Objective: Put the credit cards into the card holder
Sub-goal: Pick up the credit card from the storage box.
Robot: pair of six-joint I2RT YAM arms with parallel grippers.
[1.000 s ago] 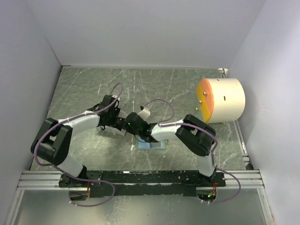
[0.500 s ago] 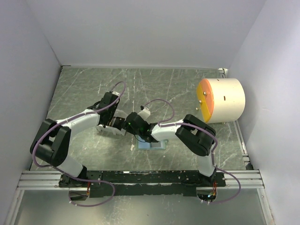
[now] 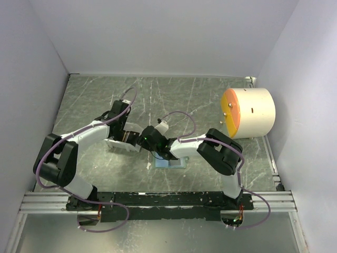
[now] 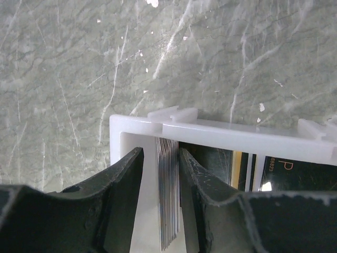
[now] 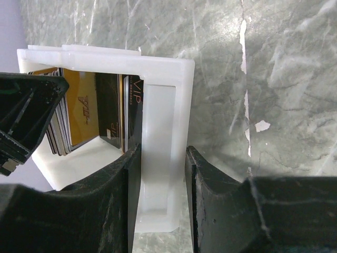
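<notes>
Left gripper (image 4: pixel 160 158) narrower than second ago, straddling credit cards (image 4: pixel 167 211) standing edgewise at white tray (image 4: pixel 221 132) corner; sliver of gap, seemingly not yet clamped. Right gripper (image 5: pixel 162 158) clenched on tray end wall. Marble table (image 4: pixel 79 63) beyond far rim.

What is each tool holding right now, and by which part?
Right tool grips the white tray by its end wall. Left tool straddles the upright credit cards in that tray, but a gap shows beside one finger, so no hold yet.
</notes>
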